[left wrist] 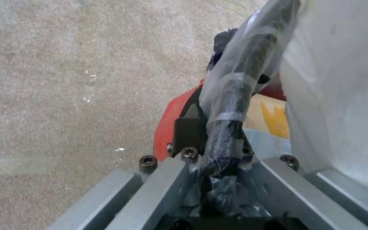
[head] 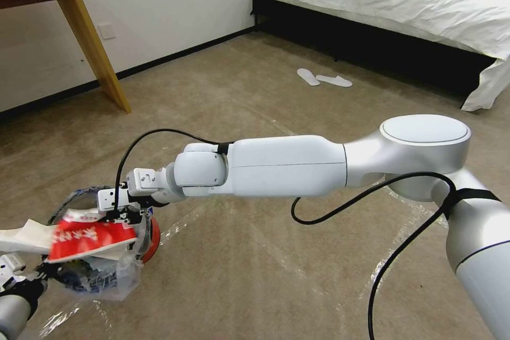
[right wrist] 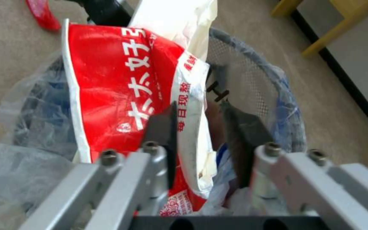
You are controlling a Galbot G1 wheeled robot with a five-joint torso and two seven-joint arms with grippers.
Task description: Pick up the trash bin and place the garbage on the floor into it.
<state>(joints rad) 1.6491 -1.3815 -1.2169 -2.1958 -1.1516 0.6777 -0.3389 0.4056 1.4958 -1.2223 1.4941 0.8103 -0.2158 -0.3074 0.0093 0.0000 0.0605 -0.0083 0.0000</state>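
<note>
The trash bin (head: 153,236), red with a clear plastic liner, hangs just above the floor (head: 255,255) at lower left. My left gripper (head: 16,272) holds it by the rim. In the left wrist view that gripper (left wrist: 220,134) is shut on the bag-wrapped rim (left wrist: 239,92), beside the bin's red wall (left wrist: 169,119). My right gripper (head: 119,214) reaches across and hovers over the bin's mouth. A large red and white wrapper (head: 90,238) lies on top of the bin. Its white edge (right wrist: 190,95) runs between the parted fingers of my right gripper (right wrist: 201,127). Another red wrapper (right wrist: 41,14) lies on the carpet beyond.
A wooden desk leg (head: 98,48) stands at the back left by the wall. A bed (head: 404,5) with white sheets fills the back right, with two white slippers (head: 324,79) on the carpet before it. Shiny tape lines (head: 276,255) cross the open carpet.
</note>
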